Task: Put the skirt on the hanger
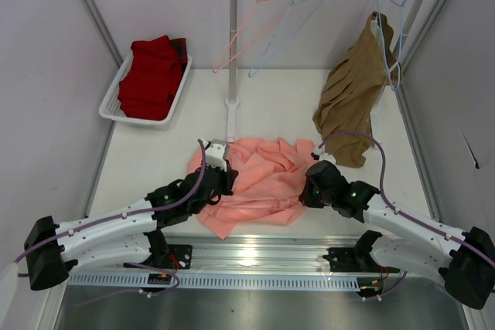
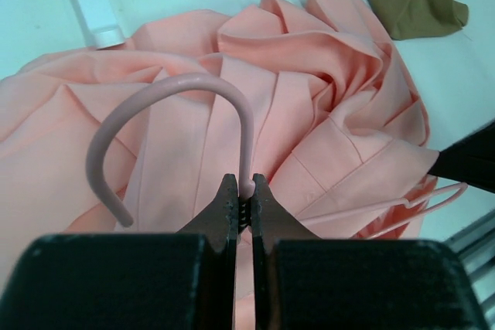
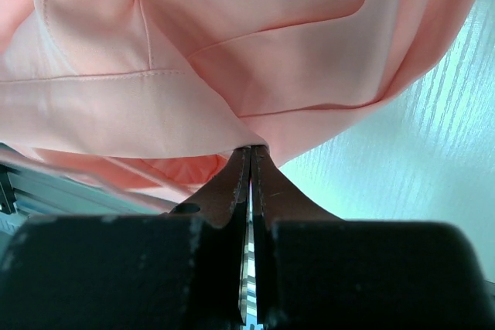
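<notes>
The salmon-pink skirt [image 1: 267, 179] lies crumpled on the table between my two arms. My left gripper [image 1: 222, 169] sits at its left edge. In the left wrist view that gripper [image 2: 244, 187] is shut on the neck of the pink wire hanger [image 2: 174, 89], just under its hook. The hook stands over the pleated skirt [image 2: 309, 90], and the hanger's body lies across the cloth to the right. My right gripper [image 1: 311, 183] is at the skirt's right edge. In the right wrist view it [image 3: 250, 151] is shut on a fold of the skirt [image 3: 232, 52], lifted a little off the table.
A white basket [image 1: 110, 102] with dark red cloth [image 1: 151, 75] stands at the back left. The rack pole [image 1: 233, 36] rises behind the skirt. A pink hanger [image 1: 247, 28] and a light-blue one [image 1: 290, 28] hang on its rail. A brown garment [image 1: 352, 98] hangs at the right.
</notes>
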Controlling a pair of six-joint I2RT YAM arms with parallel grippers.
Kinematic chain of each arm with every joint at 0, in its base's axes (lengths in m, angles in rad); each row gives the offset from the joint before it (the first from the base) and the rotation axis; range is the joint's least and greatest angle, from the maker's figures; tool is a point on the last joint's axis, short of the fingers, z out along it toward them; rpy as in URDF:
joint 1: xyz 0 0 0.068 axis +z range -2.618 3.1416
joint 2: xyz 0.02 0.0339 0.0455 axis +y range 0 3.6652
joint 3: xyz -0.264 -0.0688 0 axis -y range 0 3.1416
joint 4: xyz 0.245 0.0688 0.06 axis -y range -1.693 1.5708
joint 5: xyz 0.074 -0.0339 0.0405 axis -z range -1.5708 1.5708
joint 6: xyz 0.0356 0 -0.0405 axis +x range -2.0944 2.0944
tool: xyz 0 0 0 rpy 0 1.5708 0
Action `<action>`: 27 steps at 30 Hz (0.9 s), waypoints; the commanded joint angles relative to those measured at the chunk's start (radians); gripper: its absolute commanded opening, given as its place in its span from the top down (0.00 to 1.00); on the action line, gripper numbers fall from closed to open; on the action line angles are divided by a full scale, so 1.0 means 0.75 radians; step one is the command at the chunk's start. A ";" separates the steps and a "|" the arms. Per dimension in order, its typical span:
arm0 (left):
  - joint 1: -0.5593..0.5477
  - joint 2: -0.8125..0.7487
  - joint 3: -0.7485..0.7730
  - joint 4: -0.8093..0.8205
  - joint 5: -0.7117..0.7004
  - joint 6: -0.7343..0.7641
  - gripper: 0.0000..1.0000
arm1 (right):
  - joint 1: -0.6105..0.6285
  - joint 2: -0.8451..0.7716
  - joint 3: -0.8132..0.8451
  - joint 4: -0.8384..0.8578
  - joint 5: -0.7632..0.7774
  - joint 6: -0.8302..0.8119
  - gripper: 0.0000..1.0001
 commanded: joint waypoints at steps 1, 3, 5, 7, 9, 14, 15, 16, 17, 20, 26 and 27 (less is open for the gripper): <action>0.028 -0.024 0.082 0.008 -0.159 -0.023 1.00 | -0.005 -0.026 -0.015 -0.045 -0.007 -0.029 1.00; 0.028 -0.022 0.082 0.006 -0.181 -0.033 1.00 | -0.007 -0.030 -0.013 -0.051 -0.009 -0.031 1.00; 0.030 -0.022 0.088 0.002 -0.199 -0.041 1.00 | -0.007 -0.036 -0.013 -0.057 -0.011 -0.037 1.00; 0.030 -0.001 0.104 -0.004 -0.214 -0.043 1.00 | -0.007 -0.051 -0.013 -0.057 -0.019 -0.037 1.00; 0.032 0.023 0.129 0.004 -0.214 -0.033 1.00 | -0.007 -0.063 -0.011 -0.067 -0.019 -0.040 1.00; 0.030 0.024 0.113 0.085 -0.124 0.029 1.00 | -0.038 -0.069 0.002 -0.069 -0.027 -0.046 1.00; 0.030 -0.001 0.101 0.102 -0.110 0.041 1.00 | -0.048 -0.053 0.010 -0.065 -0.035 -0.054 1.00; 0.030 -0.013 0.090 0.110 -0.105 0.039 1.00 | -0.058 -0.045 0.018 -0.055 -0.054 -0.056 1.00; 0.032 -0.023 0.064 0.106 -0.105 0.039 1.00 | -0.073 -0.038 0.024 -0.055 -0.058 -0.058 1.00; 0.030 -0.068 0.027 0.114 -0.083 0.059 1.00 | -0.099 -0.022 0.053 -0.045 -0.078 -0.074 1.00; 0.026 -0.079 0.004 0.122 -0.062 0.090 1.00 | -0.159 0.011 0.098 -0.024 -0.146 -0.095 1.00; 0.022 -0.077 0.002 0.124 -0.062 0.092 1.00 | -0.165 0.013 0.102 -0.022 -0.156 -0.093 1.00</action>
